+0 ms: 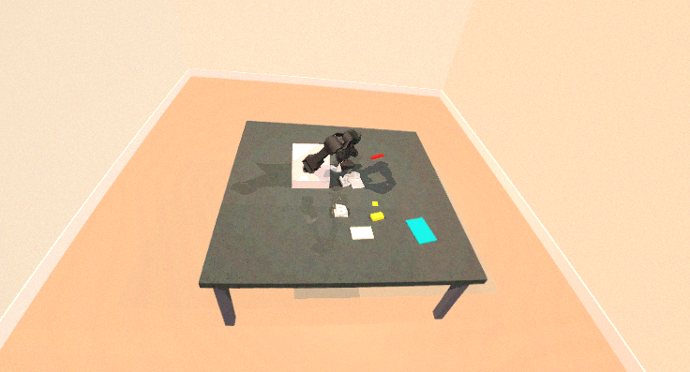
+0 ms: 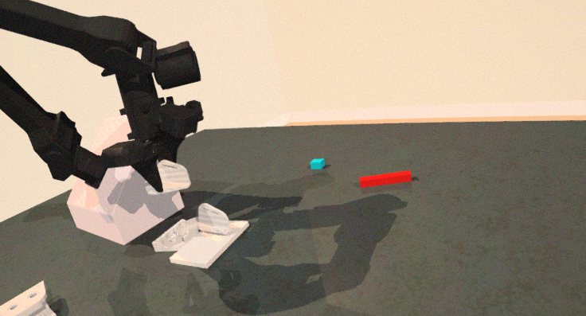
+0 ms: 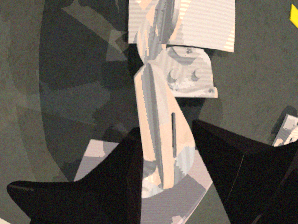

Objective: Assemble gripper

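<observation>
My gripper is shut on a white jaw, held tilted above the table beside the pale block. The white gripper base lies on the table, with two round bumps showing in the wrist view. A flat white slab lies against it. The other white jaw stands up there; its seating on a pin cannot be told. A white piece with two holes, apparently the housing plate, lies apart from them.
A pale pink sloped block stands at the arm's foot. A red bar, a small cyan block, two yellow blocks, a white rectangle and a cyan sheet lie on the table.
</observation>
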Controlling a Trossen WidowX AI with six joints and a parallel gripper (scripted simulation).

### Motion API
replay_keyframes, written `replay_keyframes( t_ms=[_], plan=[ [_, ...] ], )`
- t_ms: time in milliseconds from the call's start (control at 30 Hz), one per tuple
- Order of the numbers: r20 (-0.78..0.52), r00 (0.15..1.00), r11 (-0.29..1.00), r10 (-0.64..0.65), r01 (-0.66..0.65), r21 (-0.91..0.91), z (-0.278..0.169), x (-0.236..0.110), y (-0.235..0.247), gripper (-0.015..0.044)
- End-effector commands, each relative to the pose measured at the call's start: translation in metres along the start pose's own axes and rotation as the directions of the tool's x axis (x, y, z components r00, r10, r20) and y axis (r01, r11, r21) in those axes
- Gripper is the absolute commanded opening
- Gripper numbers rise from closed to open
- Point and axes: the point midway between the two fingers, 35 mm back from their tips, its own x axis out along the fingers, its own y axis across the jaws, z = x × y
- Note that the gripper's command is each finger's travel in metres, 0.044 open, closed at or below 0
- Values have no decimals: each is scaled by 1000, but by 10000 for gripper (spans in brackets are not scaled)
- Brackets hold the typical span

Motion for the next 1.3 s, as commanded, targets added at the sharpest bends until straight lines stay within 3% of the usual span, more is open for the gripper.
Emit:
replay_keyframes(
  t_ms=[0,500,1267],
  plan=[
    [3,1000,1000,-3,3,6,0,0,0,134],
    [3,1000,1000,-2,2,-4,2,0,-1,134],
    [7,1000,1000,1,-1,-3,53,-3,-48,134]
  ],
)
